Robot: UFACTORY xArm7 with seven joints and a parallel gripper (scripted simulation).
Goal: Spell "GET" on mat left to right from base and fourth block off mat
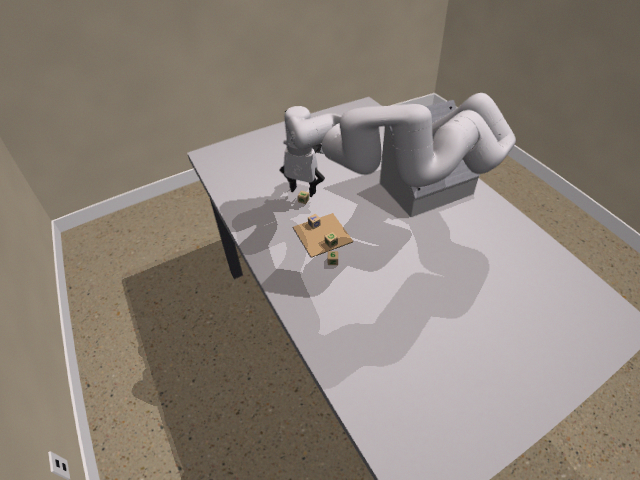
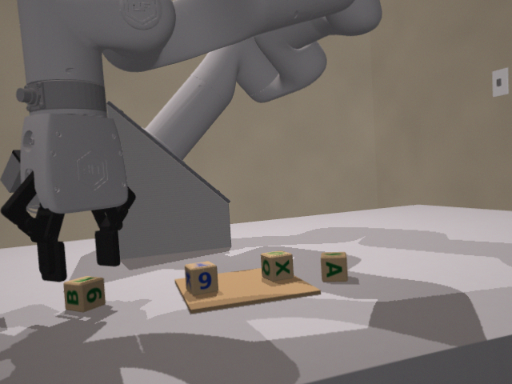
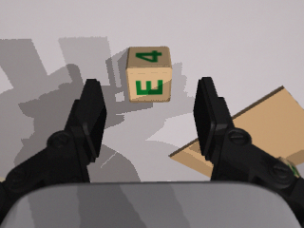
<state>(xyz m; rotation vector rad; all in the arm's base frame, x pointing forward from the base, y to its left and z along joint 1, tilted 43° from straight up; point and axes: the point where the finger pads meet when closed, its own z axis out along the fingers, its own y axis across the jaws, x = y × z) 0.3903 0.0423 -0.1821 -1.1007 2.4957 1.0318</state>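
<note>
One green-lettered block lies off the mat — near the pincer, its jaws spread wide.

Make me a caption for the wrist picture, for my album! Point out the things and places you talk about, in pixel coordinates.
Black fingers wait apart above the E block (image 3: 149,85).

Top view: the near corner of the desk is cut off; the arm hides part of its rear edge. The top mark on the block nearest the left corner is too small to read. Wrist view: the mat is cropped, one block on it mostly hidden.
</note>
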